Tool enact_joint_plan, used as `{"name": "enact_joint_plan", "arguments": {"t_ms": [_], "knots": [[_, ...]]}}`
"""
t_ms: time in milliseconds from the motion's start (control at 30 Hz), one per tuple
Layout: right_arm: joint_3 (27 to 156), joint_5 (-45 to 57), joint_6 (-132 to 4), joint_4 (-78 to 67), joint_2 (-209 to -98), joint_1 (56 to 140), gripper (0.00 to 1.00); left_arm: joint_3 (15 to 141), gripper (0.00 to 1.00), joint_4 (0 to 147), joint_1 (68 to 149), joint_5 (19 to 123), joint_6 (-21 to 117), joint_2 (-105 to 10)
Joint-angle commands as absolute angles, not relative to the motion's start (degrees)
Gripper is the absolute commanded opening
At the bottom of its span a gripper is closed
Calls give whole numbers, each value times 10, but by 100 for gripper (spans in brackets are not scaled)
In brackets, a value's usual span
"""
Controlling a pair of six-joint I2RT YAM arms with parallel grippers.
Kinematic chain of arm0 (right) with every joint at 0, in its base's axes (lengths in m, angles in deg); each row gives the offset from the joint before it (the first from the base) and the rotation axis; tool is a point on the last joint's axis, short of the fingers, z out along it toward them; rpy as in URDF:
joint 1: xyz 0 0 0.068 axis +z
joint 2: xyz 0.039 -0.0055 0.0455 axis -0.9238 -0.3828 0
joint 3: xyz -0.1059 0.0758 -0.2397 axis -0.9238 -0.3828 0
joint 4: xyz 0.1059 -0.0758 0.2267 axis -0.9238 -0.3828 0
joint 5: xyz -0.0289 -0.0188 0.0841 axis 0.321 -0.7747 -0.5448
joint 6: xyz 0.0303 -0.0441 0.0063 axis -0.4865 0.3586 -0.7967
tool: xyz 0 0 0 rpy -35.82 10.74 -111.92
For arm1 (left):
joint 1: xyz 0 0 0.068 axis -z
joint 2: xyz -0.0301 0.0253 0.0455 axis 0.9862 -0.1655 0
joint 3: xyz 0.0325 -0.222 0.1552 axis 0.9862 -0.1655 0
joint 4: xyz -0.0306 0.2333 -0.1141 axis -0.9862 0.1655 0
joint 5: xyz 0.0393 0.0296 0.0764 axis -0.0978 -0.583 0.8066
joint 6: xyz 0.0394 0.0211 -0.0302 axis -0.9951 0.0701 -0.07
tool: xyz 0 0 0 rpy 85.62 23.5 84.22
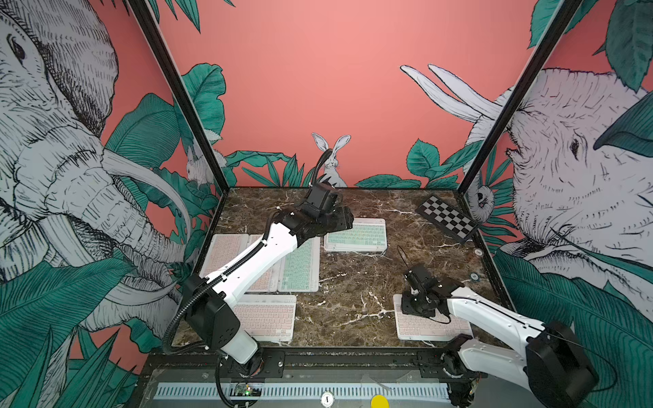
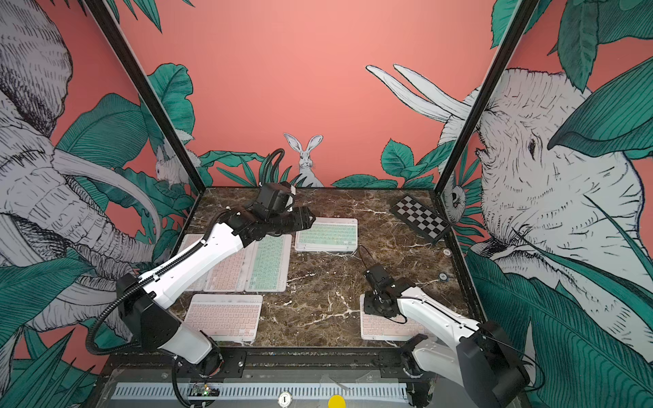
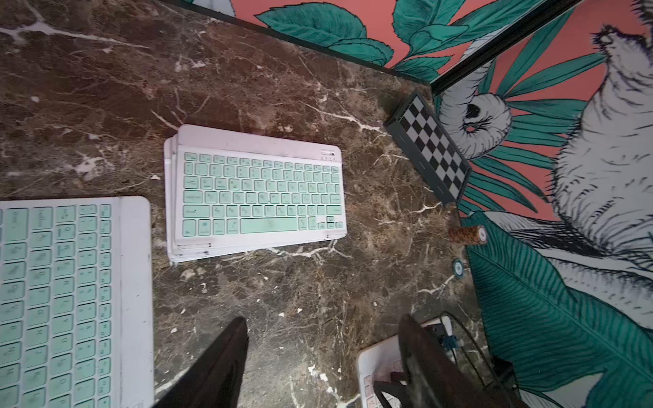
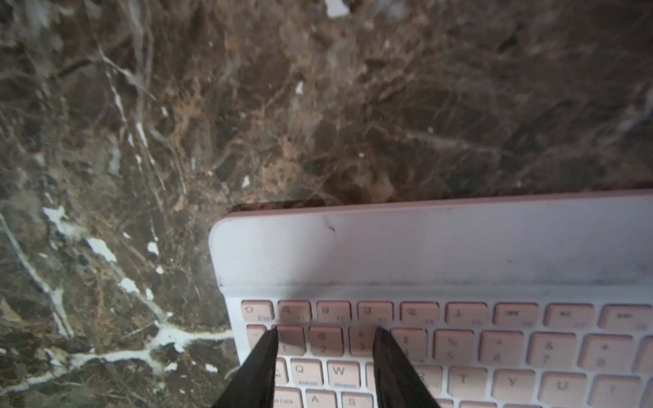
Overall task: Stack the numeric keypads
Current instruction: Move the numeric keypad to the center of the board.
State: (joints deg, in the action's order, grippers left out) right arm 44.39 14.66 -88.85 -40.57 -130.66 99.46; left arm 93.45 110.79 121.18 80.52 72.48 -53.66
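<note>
Several keypads on bench (image 1: 353, 282). Stack (image 3: 254, 197): mint on top, slightly fanned, back centre. Pink keypad (image 4: 494, 346): flat, front right. Left end effector (image 3: 323, 319): spread, empty, above bare bench near stack. Right end effector (image 4: 327, 330): spread, tips over pink keys, gripping nothing. Likely next: pinch pink keypad by its rim, not the keys; carry level; square edges to stack before letting go
</note>
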Motion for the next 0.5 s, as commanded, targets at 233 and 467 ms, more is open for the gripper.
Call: {"name": "enact_joint_plan", "arguments": {"t_ms": [233,467], "knots": [[467,117,-884,-282,-1406,999,44,965,70,1067,1210,756,773,-539],[511,106,-862,-233,-1466,999,44,970,71,1081,1210,760,767,-542]]}}
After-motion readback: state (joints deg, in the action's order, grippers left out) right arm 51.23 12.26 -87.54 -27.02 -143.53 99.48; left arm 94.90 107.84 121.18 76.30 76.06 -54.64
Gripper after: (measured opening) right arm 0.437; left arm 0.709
